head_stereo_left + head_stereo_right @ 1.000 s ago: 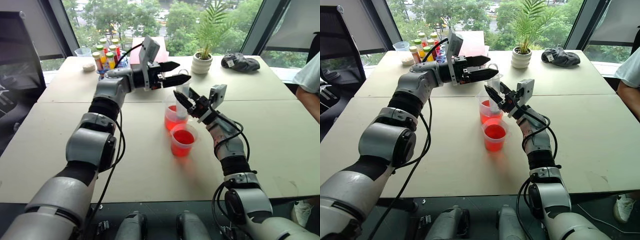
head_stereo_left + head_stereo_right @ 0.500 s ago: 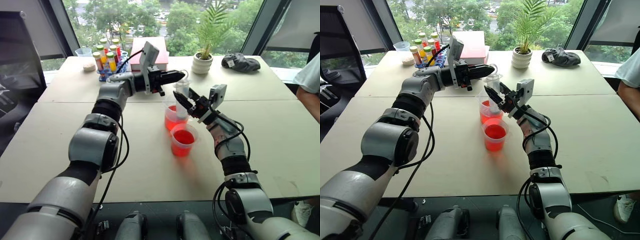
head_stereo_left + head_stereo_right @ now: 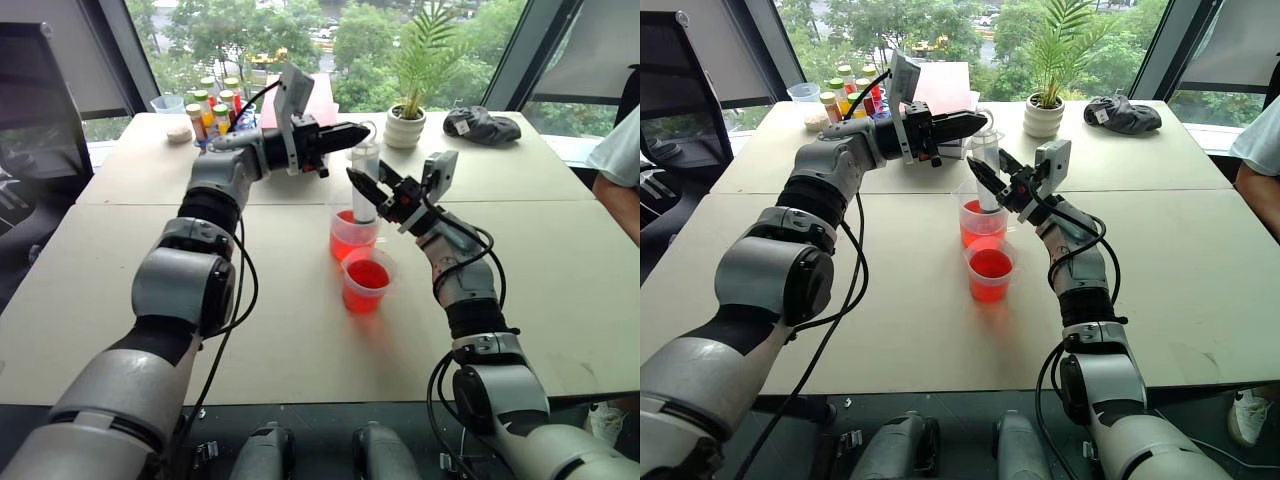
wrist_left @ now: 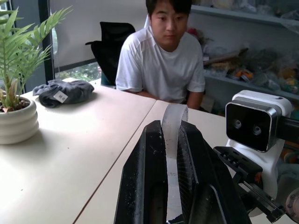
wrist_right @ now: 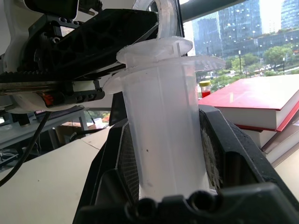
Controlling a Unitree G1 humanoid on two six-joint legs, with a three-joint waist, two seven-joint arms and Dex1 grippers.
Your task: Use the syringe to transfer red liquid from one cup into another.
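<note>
My right pincer (image 3: 363, 186) is clamped on the barrel of the syringe (image 3: 365, 180), holding it upright, nozzle down inside the taller cup (image 3: 351, 236). In my right wrist view the clear barrel (image 5: 163, 135) sits squeezed between both black fingers (image 5: 224, 154), flange just above them.

My left pincer (image 3: 352, 135) is closed on the ring at the plunger's top, fingers pointing across toward 3 o'clock, directly above my right pincer. In my left wrist view a pale strip of the plunger ring (image 4: 173, 126) is pinched between the two fingers (image 4: 149, 158).

Red liquid (image 3: 350, 222) lies in the taller cup around the nozzle. The shorter cup (image 3: 367, 281) stands at 5 o'clock from the taller one, rims just beside each other, also holding red liquid.

Far table edge: bottle rack (image 3: 213, 108) at 11 o'clock, red book (image 3: 945, 85) behind my left wrist, potted plant (image 3: 406, 122) at 1 o'clock, dark cloth (image 3: 480, 124) beyond it. A person (image 4: 164, 60) sits at the right side of the table.
</note>
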